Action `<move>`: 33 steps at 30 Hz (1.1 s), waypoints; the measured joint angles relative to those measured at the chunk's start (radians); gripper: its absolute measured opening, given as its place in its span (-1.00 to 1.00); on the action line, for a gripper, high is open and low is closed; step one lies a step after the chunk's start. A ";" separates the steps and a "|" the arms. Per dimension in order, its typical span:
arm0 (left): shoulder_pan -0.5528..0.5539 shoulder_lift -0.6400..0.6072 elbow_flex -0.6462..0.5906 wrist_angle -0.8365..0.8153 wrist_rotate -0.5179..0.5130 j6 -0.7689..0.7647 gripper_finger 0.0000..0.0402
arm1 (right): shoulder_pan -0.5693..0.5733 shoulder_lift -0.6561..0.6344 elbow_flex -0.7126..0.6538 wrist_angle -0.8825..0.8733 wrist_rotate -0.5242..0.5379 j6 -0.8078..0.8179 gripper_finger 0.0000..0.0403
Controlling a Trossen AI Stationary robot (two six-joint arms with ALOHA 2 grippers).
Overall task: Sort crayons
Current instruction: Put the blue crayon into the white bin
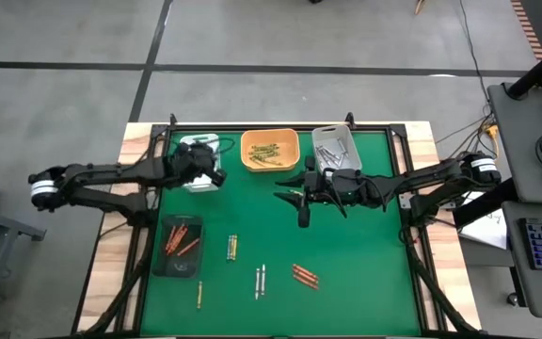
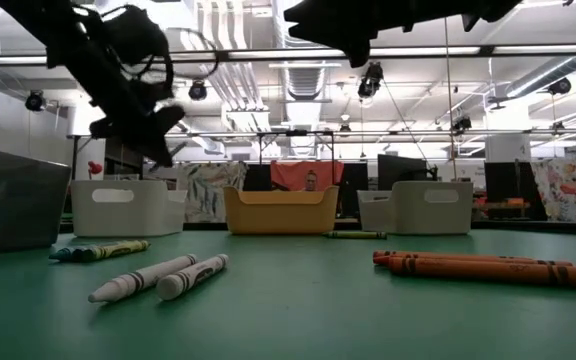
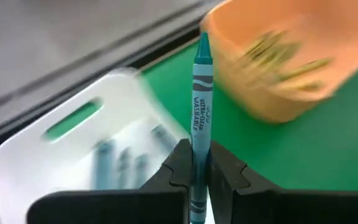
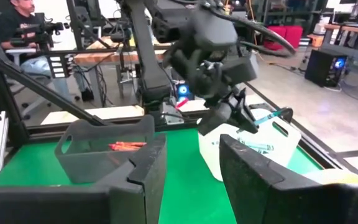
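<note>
- Teal-blue paper wraps the crayon [image 3: 201, 106] that the left pincer [image 3: 194, 163] clamps between its shut fingers; the stick stands straight out past the fingertips, pointed tip away from the wrist, with dark lettering along its label.
- That held crayon hangs above the white bin [image 1: 199, 151] at the far left of the desk [image 1: 346, 245]; a few more blue crayons lie inside the bin.
- Beside it sits the orange bin [image 1: 270, 151] with yellow-olive crayons [image 1: 265, 151] in it, then a grey-white bin [image 1: 336, 148] holding pale sticks.
- A dark tray [image 1: 178, 247] at the near left contains red-orange crayons [image 1: 181, 239].
- Loose on the green mat: a blue crayon beside a yellow-olive one [image 1: 232, 247], a single yellow-olive one [image 1: 199, 295], two white crayons [image 1: 261, 281] lying side by side, and red-orange ones [image 1: 305, 275] to the right.
- The right pincer [image 1: 303, 195] hovers over the middle of the mat in front of the grey-white bin, its jaws partly open and holding nothing.
- Beyond the desk a seated person [image 4: 18, 25] shows in the room.
</note>
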 joint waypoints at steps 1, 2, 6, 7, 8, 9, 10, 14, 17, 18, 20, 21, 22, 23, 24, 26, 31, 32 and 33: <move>0.036 0.000 0.000 -0.027 0.018 0.002 -0.99 | 0.000 0.000 0.000 -0.001 0.006 0.000 -0.31; 0.070 0.000 0.000 -0.048 0.027 0.004 -0.99 | 0.000 0.000 0.000 -0.001 0.012 0.000 -0.31; 0.186 0.000 0.000 -0.133 0.108 0.026 -0.99 | 0.000 0.005 0.000 -0.011 0.013 0.001 -0.32; 0.210 0.000 0.000 -0.147 0.126 0.033 -0.99 | 0.000 0.005 0.000 -0.012 0.013 0.001 -0.33; 0.229 0.000 0.000 -0.159 0.138 0.042 -0.99 | 0.000 0.005 0.000 -0.012 0.013 0.002 -0.33; 0.246 0.000 0.000 -0.168 0.150 0.052 -0.99 | 0.000 0.005 0.000 -0.012 0.013 0.002 -0.34; 0.259 0.001 0.000 -0.175 0.154 0.067 -0.99 | 0.000 0.005 0.000 -0.013 0.013 0.002 -0.34; 0.298 0.001 0.000 -0.179 0.195 0.113 -0.99 | 0.000 0.005 0.000 -0.016 0.014 0.000 -0.34; 0.306 0.001 0.000 -0.180 0.201 0.129 -0.99 | 0.000 0.005 0.000 -0.018 0.014 0.000 -0.34; 0.306 0.001 0.000 -0.180 0.201 0.129 -0.99 | 0.000 0.005 0.000 -0.023 0.014 0.000 -0.34; 0.306 0.001 0.000 -0.180 0.201 0.130 -0.97 | 0.000 0.005 0.000 -0.030 0.014 0.002 -0.34; 0.306 0.001 0.000 -0.180 0.201 0.130 -0.95 | 0.000 0.005 0.000 -0.034 0.014 0.002 -0.33; 0.306 0.002 0.000 -0.180 0.201 0.130 -0.93 | 0.000 0.005 0.000 -0.037 0.014 0.002 -0.32; 0.306 0.004 0.000 -0.179 0.201 0.130 -0.91 | 0.000 0.005 0.000 -0.038 0.014 0.002 -0.32; 0.306 0.010 0.000 -0.179 0.201 0.130 -0.89 | 0.000 0.005 0.000 -0.038 0.014 0.003 -0.31; 0.306 0.027 0.000 -0.180 0.201 0.129 -0.85 | 0.000 0.005 0.000 -0.039 0.014 0.003 -0.30; 0.306 0.084 0.000 -0.180 0.201 0.124 -0.80 | 0.000 0.005 0.000 -0.059 0.014 0.015 -0.31; 0.306 0.094 0.000 -0.179 0.201 0.124 -0.79 | 0.000 0.005 0.000 -0.064 0.014 0.018 -0.31; 0.306 0.103 0.000 -0.179 0.201 0.124 -0.79 | 0.000 0.005 0.000 -0.069 0.014 0.019 -0.31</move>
